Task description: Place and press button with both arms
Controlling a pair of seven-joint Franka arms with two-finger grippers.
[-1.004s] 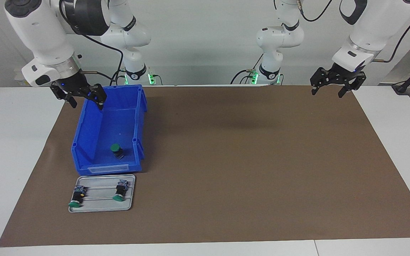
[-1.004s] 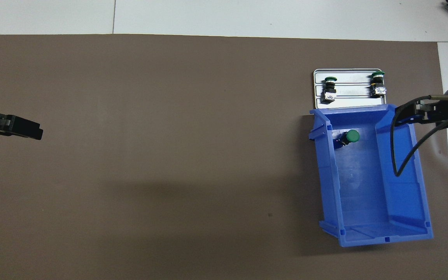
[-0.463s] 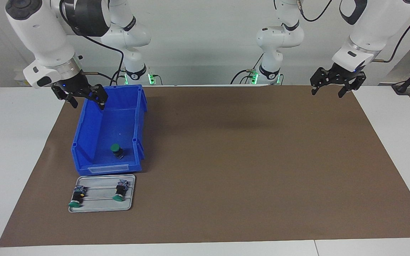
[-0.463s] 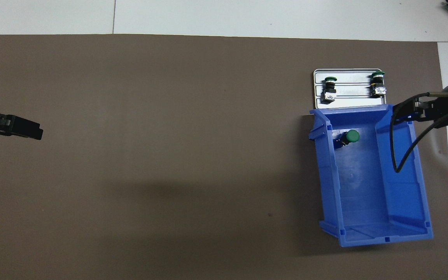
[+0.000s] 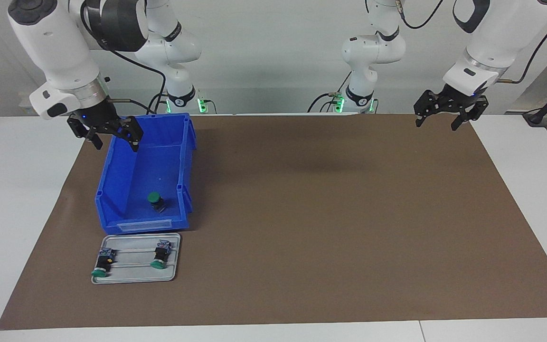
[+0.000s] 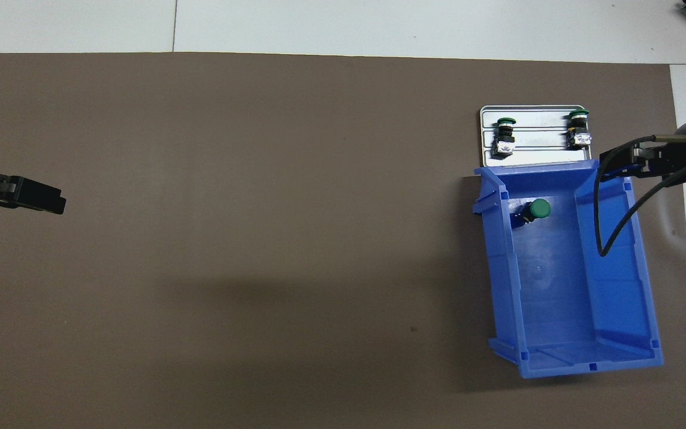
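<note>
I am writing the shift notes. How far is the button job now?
Done: two buttons already lie on the grey tray. In hand: nothing is held; the right tool hangs open over the blue bin, the left tool waits open. Left: the green button in the bin is not yet picked, placed or pressed.

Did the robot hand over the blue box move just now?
Yes. The right gripper, open, has kept its height above the blue bin, drifting slightly toward the bin's end farther from the robots.
</note>
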